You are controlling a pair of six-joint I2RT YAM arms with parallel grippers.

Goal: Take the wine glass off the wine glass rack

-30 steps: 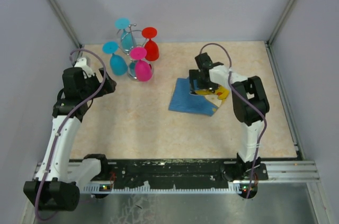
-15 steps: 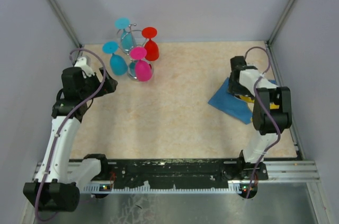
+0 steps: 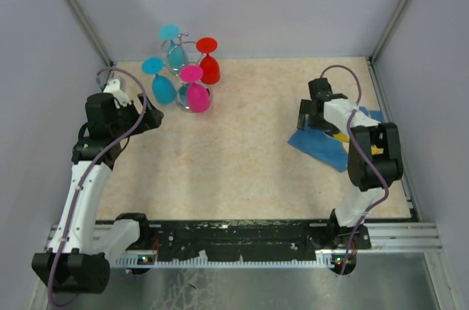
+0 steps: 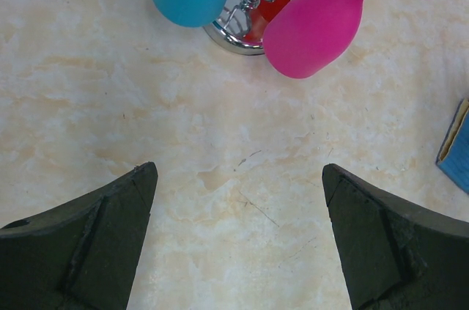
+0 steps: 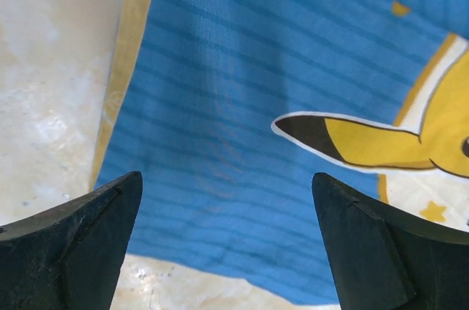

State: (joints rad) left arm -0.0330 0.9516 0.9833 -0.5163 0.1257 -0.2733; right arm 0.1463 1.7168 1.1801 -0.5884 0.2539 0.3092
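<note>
shifting left, r tool [image 5: 226, 178] over cloth [image 3: 326, 150]

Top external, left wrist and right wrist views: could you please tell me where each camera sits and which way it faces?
Top external: above and behind the bases, looking down on the beige table; the left arm and right arm show.
Left wrist: on the left arm, facing down at the shiny silver wire wine glass rack and a pink wine glass; the left fingers show.
Right wrist: on the right arm, facing down at a blue striped cloth; the right fingers show.
Shared: top external also shows rack, pink glass and cloth.
</note>
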